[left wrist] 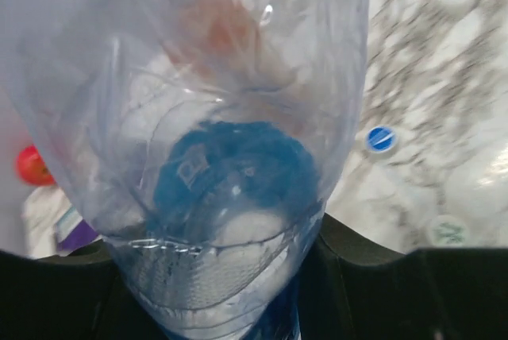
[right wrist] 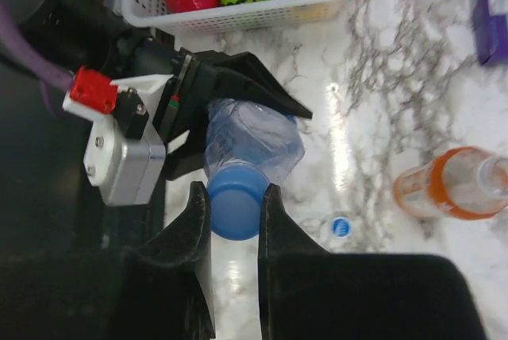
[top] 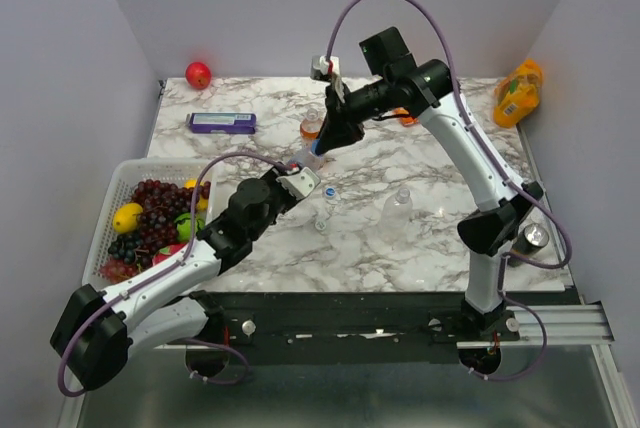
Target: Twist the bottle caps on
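My left gripper [top: 298, 180] is shut on a clear blue-labelled bottle [top: 308, 161], tilted with its neck toward the right arm. In the left wrist view that bottle [left wrist: 198, 117] fills the frame. My right gripper [right wrist: 236, 209] is shut on the solid blue cap [right wrist: 236, 201], which sits on the neck of this bottle [right wrist: 258, 141]. The bottle with an orange label [right wrist: 452, 185] stands behind, uncapped. An all-clear bottle [top: 398, 206] stands mid-table. A blue-and-white cap [right wrist: 341, 226] and a whitish cap [left wrist: 449, 230] lie loose on the marble.
A white basket [top: 120, 173] of fruit sits at the left edge. A purple box [top: 222, 122] and a red apple [top: 198, 74] lie at the back left. A yellow-orange pouch [top: 518, 93] is at the back right, and a dark can [top: 534, 238] by the right arm.
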Robot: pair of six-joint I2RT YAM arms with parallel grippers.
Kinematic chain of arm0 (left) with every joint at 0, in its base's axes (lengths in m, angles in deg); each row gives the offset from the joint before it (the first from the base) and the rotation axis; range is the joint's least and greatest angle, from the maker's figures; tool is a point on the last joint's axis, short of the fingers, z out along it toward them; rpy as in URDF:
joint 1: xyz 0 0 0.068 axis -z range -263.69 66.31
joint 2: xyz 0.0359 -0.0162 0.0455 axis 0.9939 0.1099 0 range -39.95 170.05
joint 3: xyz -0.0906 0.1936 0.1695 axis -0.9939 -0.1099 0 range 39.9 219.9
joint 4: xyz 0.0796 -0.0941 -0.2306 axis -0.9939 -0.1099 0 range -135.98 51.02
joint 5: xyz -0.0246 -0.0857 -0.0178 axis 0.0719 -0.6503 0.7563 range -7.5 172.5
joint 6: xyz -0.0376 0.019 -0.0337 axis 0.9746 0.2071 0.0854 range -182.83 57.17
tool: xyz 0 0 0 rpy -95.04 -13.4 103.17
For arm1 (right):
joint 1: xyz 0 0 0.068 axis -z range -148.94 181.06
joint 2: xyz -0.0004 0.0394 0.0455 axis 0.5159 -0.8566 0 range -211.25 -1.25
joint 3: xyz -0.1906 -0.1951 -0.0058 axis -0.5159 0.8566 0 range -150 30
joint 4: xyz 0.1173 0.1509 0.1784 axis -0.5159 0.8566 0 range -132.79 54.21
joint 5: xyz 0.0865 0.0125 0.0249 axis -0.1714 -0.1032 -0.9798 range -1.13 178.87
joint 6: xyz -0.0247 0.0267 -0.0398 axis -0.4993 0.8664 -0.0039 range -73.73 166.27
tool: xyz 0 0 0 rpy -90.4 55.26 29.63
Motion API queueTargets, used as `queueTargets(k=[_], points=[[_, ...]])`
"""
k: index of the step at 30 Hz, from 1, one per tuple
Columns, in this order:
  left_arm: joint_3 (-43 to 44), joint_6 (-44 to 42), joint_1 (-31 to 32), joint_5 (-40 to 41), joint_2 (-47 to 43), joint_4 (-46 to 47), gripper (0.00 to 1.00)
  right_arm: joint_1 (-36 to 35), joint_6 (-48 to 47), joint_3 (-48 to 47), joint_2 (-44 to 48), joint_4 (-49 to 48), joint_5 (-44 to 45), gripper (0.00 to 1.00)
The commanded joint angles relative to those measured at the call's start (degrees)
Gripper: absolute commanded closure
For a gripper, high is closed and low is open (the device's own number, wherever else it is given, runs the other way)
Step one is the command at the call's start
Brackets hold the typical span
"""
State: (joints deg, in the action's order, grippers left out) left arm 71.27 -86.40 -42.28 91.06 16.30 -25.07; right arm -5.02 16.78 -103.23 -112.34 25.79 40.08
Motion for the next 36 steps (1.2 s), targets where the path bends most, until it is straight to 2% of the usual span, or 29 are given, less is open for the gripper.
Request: queueTargets(k=[1,3,7,10,14,17,18,19,20,21,22,23,24,26,27,29,36], points=[[3.16,-18.15,3.85,19.37,2.98,17.63,1.0,1.62,34.66,11.35,-2.21,0.17,-8.04,1.0],[2.73,-21.33,4.3,20.44,3.34,18.87,1.0,2.06,34.95,10.89,-2.9,0.67,-9.47,1.0],[1.59,-21.34,4.3,20.71,2.73,17.29,1.0,2.59,34.77,8.43,-3.79,0.86,-8.95,0.99],[1.23,-19.59,4.3,20.19,2.46,14.48,1.0,3.55,33.81,7.2,-3.17,0.07,-9.74,0.78],[-0.61,-17.04,4.3,15.72,0.36,11.06,1.0,6.01,30.48,1.76,-1.85,-1.16,-9.29,0.64],[-0.44,-12.67,4.3,9.03,-2.19,5.0,1.0,8.56,21.52,-0.72,-0.02,-0.99,-13.42,0.55],[0.0,-10.55,4.21,6.58,-2.63,1.5,1.0,9.44,18.8,0.5,2.95,-1.77,-13.6,0.52],[0.52,-8.35,4.03,4.91,-3.42,-0.71,1.0,9.62,13.73,5.73,5.59,-3.26,-13.35,0.42],[1.83,-6.33,3.86,3.24,-3.86,-2.82,1.0,9.62,11.33,10.31,8.32,-5.19,-13.34,0.39],[2.37,-1.26,3.68,1.22,-4.13,-6.14,1.0,9.62,9.74,14.88,15.04,-11.65,-13.17,0.34],[2.98,0.88,3.59,-2.63,-5.0,-7.31,1.0,9.53,12.42,20.06,18.5,-17.45,-12.91,0.27],[3.77,3.33,3.42,-4.76,-5.36,-8.19,1.0,9.53,15.32,32.21,21.93,-24.65,-12.29,0.22],[4.22,7.19,3.42,-6.6,-5.45,-9.33,1.0,9.53,18.13,36.94,25.36,-37.33,-11.51,0.18],[6.05,11.34,3.24,-11.27,-4.75,-10.74,1.0,9.44,23.68,45.12,30.57,-46.3,-12.9,0.15],[6.67,13.1,3.15,-11.98,-4.31,-11.53,1.0,8.92,24.39,45.77,31.02,-49.73,-13.51,0.15],[7.47,16.97,2.89,-13.91,-3.6,-11.54,1.0,8.04,24.4,45.6,30.41,-49.77,-14.13,0.15],[9.14,17.51,2.89,-15.94,-2.46,-10.31,1.0,5.85,24.13,44.55,28.3,-50.47,-11.41,0.15]])
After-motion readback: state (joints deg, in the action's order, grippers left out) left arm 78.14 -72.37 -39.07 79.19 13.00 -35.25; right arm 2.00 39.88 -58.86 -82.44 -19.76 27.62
